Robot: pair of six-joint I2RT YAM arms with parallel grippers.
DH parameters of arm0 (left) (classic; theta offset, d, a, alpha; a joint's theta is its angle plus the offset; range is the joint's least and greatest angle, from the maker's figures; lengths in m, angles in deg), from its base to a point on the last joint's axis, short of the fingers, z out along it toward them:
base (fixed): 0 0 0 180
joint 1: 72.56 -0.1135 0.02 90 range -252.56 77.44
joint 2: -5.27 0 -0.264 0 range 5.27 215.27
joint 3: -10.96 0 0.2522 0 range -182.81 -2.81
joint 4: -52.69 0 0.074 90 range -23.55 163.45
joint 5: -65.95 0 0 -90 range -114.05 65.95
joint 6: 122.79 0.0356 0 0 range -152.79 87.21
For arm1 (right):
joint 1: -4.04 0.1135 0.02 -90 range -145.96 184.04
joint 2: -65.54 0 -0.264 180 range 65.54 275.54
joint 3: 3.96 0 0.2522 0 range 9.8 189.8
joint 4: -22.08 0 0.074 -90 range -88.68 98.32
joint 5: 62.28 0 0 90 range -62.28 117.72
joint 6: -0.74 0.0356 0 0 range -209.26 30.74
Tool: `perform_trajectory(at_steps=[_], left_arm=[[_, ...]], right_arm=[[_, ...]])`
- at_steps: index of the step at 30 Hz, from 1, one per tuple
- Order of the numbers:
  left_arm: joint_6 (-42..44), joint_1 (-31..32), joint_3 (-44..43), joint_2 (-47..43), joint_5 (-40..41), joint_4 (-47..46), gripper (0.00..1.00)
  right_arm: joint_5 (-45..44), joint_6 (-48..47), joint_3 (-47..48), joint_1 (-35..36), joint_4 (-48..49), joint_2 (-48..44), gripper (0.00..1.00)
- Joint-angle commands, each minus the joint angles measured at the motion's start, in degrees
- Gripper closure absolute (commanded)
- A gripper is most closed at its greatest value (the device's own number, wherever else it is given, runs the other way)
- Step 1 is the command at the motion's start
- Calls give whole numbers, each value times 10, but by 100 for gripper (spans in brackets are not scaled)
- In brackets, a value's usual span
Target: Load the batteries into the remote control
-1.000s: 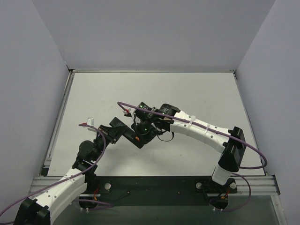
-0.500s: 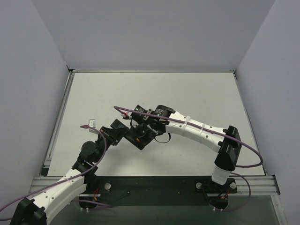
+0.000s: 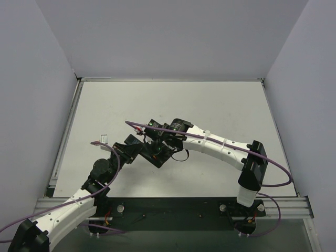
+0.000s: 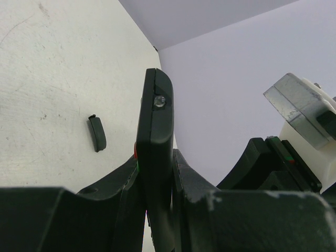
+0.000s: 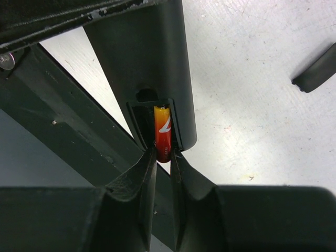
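Observation:
My left gripper [image 4: 156, 160] is shut on the black remote control [image 4: 155, 126] and holds it edge-on above the table; the two meet near the table's middle in the top view [image 3: 143, 150]. The remote's back [image 5: 147, 63] faces the right wrist camera with its battery bay open. One red-orange battery [image 5: 163, 132] lies lengthwise in the bay. My right gripper [image 5: 163, 156] is shut on the battery's near end, right against the remote [image 3: 160, 156]. A second battery is not in view.
The small black flat cover piece [image 4: 96, 133] lies on the white table to the remote's left; it also shows in the right wrist view [image 5: 316, 71]. A small white piece [image 3: 103, 138] sits on my left arm. Grey walls enclose the table.
My right arm has shifted a little to the left with its gripper still at the remote held by my left gripper. The left arm has barely moved.

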Motion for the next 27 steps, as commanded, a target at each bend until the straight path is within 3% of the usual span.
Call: perform_trajectory(at_steps=[1, 17, 27], left_arm=[[-18, 5, 51, -3, 8, -24, 100], [-50, 6, 66, -3, 21, -17, 100], [-63, 5, 70, 8, 18, -31, 100]], right_arm=[[-17, 7, 21, 5, -12, 0, 87], [-25, 4, 21, 5, -11, -16, 80], [-32, 4, 25, 5, -10, -16, 89]])
